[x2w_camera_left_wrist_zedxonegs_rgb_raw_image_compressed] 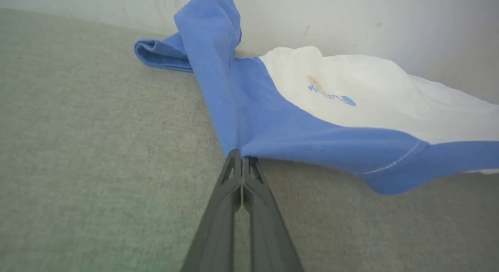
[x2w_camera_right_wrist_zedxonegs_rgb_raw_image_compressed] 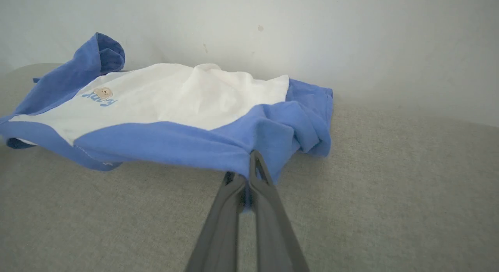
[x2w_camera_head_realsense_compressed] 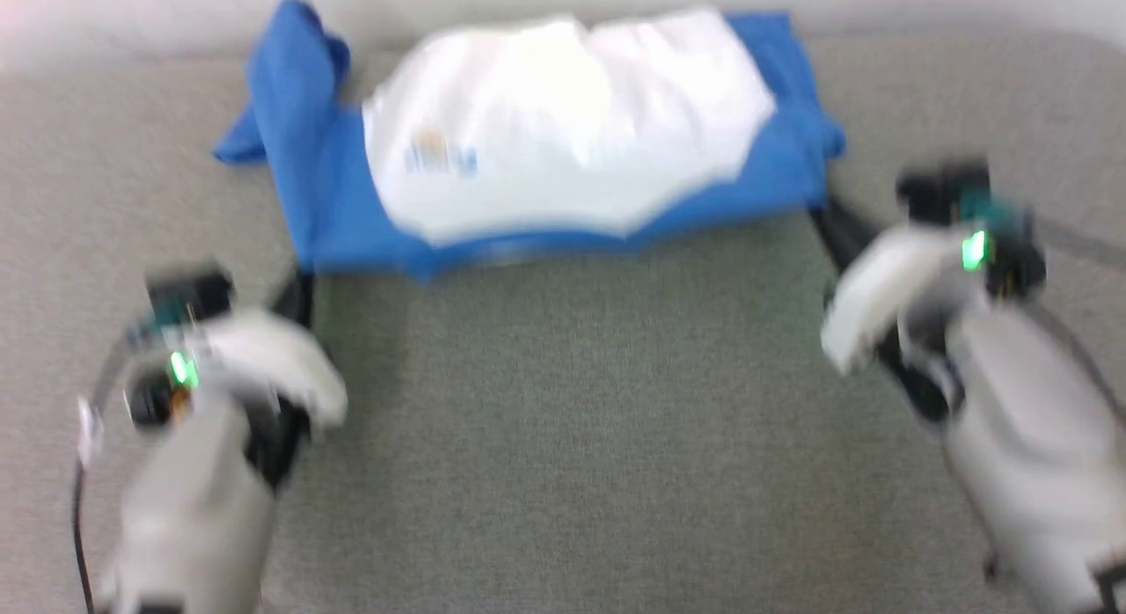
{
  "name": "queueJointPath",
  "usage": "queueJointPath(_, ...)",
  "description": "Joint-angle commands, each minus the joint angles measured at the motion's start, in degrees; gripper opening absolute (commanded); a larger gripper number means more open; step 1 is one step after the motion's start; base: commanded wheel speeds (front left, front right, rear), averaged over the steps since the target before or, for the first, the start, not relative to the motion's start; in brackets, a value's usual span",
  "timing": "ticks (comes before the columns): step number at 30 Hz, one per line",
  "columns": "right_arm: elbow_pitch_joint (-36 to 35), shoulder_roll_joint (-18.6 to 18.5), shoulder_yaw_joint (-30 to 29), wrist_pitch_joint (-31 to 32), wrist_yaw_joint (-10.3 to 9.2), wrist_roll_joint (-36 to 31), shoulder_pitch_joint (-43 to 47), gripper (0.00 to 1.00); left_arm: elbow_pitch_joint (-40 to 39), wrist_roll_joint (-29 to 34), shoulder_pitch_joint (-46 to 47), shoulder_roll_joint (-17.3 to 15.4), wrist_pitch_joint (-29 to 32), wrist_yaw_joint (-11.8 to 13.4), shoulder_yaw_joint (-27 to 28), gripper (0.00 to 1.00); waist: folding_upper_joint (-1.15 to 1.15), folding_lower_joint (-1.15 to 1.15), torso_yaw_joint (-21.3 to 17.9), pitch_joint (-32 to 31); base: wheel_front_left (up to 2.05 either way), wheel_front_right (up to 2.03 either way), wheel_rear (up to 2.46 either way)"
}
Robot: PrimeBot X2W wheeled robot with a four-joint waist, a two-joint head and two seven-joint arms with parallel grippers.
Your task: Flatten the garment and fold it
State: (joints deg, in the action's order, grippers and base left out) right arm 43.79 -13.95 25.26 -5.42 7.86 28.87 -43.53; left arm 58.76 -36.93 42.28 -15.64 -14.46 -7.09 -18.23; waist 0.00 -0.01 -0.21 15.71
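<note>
The garment point(x2w_camera_head_realsense_compressed: 563, 130) is a white shirt with bright blue sleeves and a small beige patch with light-blue lettering point(x2w_camera_head_realsense_compressed: 435, 152). It lies bunched at the far side of the grey surface, its near blue edge lifted and stretched between both arms. My left gripper point(x2w_camera_left_wrist_zedxonegs_rgb_raw_image_compressed: 241, 159) is shut on the near left blue corner of the garment point(x2w_camera_left_wrist_zedxonegs_rgb_raw_image_compressed: 296, 120). My right gripper point(x2w_camera_right_wrist_zedxonegs_rgb_raw_image_compressed: 249, 163) is shut on the near right blue corner of the garment point(x2w_camera_right_wrist_zedxonegs_rgb_raw_image_compressed: 179, 108). In the head view the left gripper point(x2w_camera_head_realsense_compressed: 303, 284) and right gripper point(x2w_camera_head_realsense_compressed: 822, 218) pinch those corners.
A grey woven surface point(x2w_camera_head_realsense_compressed: 563, 438) stretches from the garment toward me. A pale wall point(x2w_camera_right_wrist_zedxonegs_rgb_raw_image_compressed: 312, 34) rises right behind the garment. One blue sleeve point(x2w_camera_left_wrist_zedxonegs_rgb_raw_image_compressed: 163, 53) is folded over at the far left.
</note>
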Motion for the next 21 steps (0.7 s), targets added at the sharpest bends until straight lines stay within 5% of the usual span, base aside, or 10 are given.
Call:
queueJointPath(1,-2.94,-1.88,-0.71,-0.05,-0.37,0.75,4.67,0.00,-1.97,-0.45,-4.75,-0.50,-0.45,-0.24,0.12,0.00,0.00,0.01,0.62,-7.17,0.00,0.00,0.00)
queueJointPath(5,-13.02,-3.93,-3.96,2.62,-0.37,0.25,16.91,0.00,-10.20,-0.78,-16.64,-1.12,-0.49,1.87,0.49,0.00,0.00,0.01,0.17,-10.84,0.00,0.00,0.00)
queueJointPath(10,-28.36,-3.85,-11.76,9.97,-0.37,-3.20,32.90,0.00,-26.43,-1.88,-32.90,-3.42,4.16,8.47,1.00,0.00,0.00,0.01,-0.18,-13.50,0.00,0.00,0.00)
queueJointPath(16,-44.93,0.99,-21.96,19.00,-0.37,-8.88,50.01,0.00,-49.89,-3.66,-50.98,-7.30,15.36,18.12,1.33,0.00,0.00,0.01,0.57,-15.08,0.00,0.00,0.00)
queueJointPath(21,-50.86,5.01,-26.49,23.45,-0.37,-12.86,58.82,0.00,-60.34,-5.50,-61.20,-9.05,22.79,23.63,0.89,0.00,0.00,0.01,1.01,-15.94,0.00,0.00,0.00)
